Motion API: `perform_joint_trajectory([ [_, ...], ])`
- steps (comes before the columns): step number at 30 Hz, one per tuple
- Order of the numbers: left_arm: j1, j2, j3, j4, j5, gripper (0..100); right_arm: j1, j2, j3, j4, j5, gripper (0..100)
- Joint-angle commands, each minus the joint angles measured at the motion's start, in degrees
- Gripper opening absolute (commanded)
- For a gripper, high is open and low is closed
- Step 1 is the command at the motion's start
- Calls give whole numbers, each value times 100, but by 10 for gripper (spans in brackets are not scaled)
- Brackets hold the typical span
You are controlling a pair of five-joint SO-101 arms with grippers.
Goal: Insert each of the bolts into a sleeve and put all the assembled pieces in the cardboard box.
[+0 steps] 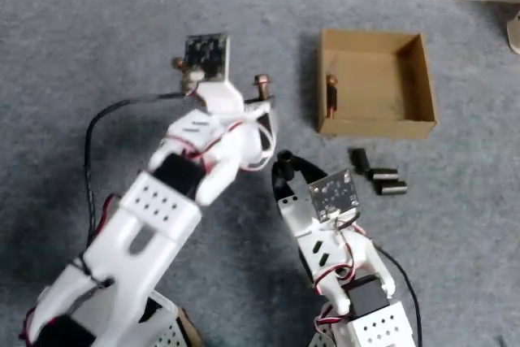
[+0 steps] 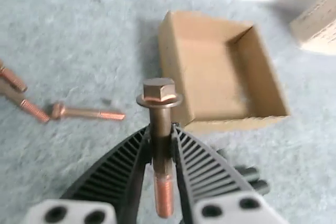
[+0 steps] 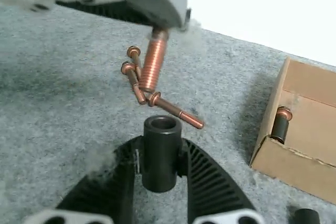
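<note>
Done so far: one assembled piece point(image 1: 331, 95) inside the cardboard box point(image 1: 370, 129). In hand: a bolt point(image 2: 159, 95) clamped in the closed left pincer point(image 2: 161, 132), near but not yet inside the sleeve point(image 3: 161, 129) gripped upright by the right pincer point(image 3: 160, 150). Left to do: three loose bolts point(image 3: 176, 111) and some spare sleeves point(image 1: 382, 176) on the tabletop point(image 1: 81, 54).

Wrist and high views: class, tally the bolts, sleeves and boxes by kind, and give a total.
Cardboard box: 1
Bolts: 5 (one held, three loose, one sleeved in the box)
Sleeves: 5 (one held, three loose, one in the box)
Total: 11
</note>
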Motion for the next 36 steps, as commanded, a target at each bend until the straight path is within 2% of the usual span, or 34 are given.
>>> perform_joint_trajectory([
  [1,163,-699,391,-598,-26,5,-66,22,875,-31,62,5],
  [12,945,-1042,848,-686,0,5,-66,22,875,-31,62,5],
  [23,497,-1024,848,-756,-44,5,-66,22,875,-31,62,5],
  [31,409,-1024,1578,-1943,-44,5,-66,22,875,-31,62,5],
  [36,409,-1024,1692,-2101,-44,5,-66,22,875,-31,62,5],
])
